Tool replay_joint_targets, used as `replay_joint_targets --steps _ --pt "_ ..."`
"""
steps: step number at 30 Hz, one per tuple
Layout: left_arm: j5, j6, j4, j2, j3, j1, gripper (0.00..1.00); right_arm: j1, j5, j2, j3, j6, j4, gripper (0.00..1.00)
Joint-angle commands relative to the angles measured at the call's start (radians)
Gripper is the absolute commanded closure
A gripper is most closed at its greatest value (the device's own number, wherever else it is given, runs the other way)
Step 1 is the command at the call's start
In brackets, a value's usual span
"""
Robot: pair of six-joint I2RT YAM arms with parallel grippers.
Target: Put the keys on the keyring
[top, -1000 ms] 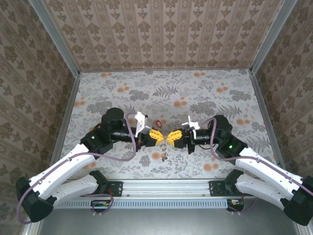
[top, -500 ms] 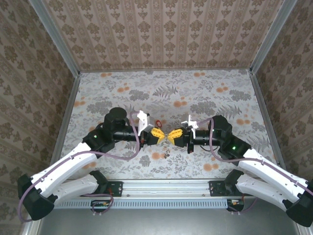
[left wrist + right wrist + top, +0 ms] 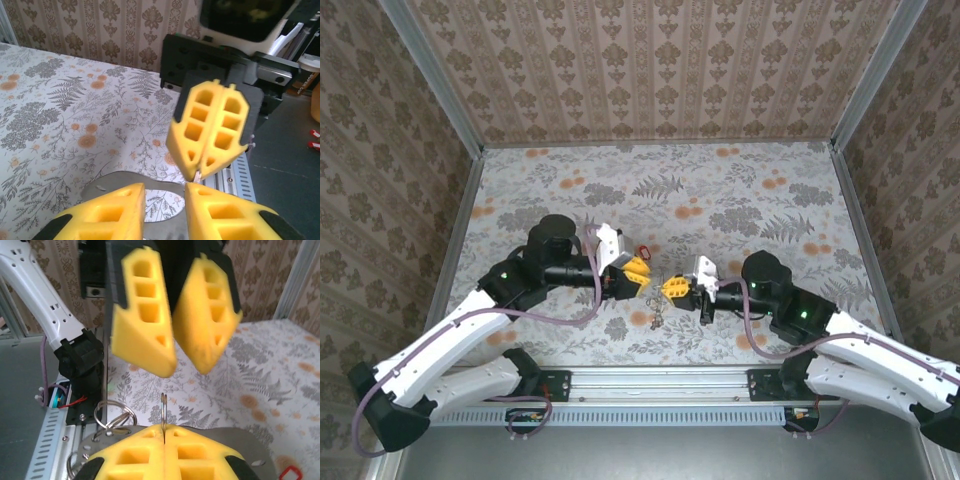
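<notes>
My right gripper [image 3: 164, 431] is shut on the keyring [image 3: 163, 410], a thin silvery split ring that stands edge-on out of its yellow pads. Just left of it hangs a second wire loop with the keys [image 3: 114, 419]. From above, the keys [image 3: 657, 318] dangle as a small metal cluster under the right gripper [image 3: 665, 288]. My left gripper [image 3: 648, 276] faces it tip to tip, a short way off. Its yellow fingers [image 3: 145, 335] stand apart with nothing between them. In the left wrist view the left gripper [image 3: 165, 192] is open, and the right gripper [image 3: 199, 169] ahead is shut.
A small red loop [image 3: 645, 251] lies on the flowered tabletop just behind the two grippers, and also shows as a red loop [image 3: 290, 473] low on the right. The aluminium rail [image 3: 660, 385] runs along the near edge. Patterned walls enclose the table.
My left gripper has opened and let go of the ring, drawing back a little. My right gripper has turned slightly in place, still holding the keyring.
</notes>
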Motion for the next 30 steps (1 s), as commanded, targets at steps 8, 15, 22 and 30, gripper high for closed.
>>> replay_joint_targets --steps 8,15,22,30 --pt "0.035 0.033 -0.048 -0.051 0.024 0.006 0.73 0.073 0.189 -0.053 -0.036 -0.179 0.104 1.00" --pt "0.077 0.023 -0.005 -0.047 0.016 0.015 0.64 0.084 0.229 -0.069 -0.079 -0.218 0.186 1.00" --pt "0.097 0.023 0.017 -0.024 0.026 0.029 0.63 0.086 0.213 -0.064 -0.090 -0.237 0.229 1.00" --pt "0.043 0.098 -0.074 0.038 0.115 -0.006 0.62 0.086 0.162 -0.032 -0.053 -0.243 0.177 1.00"
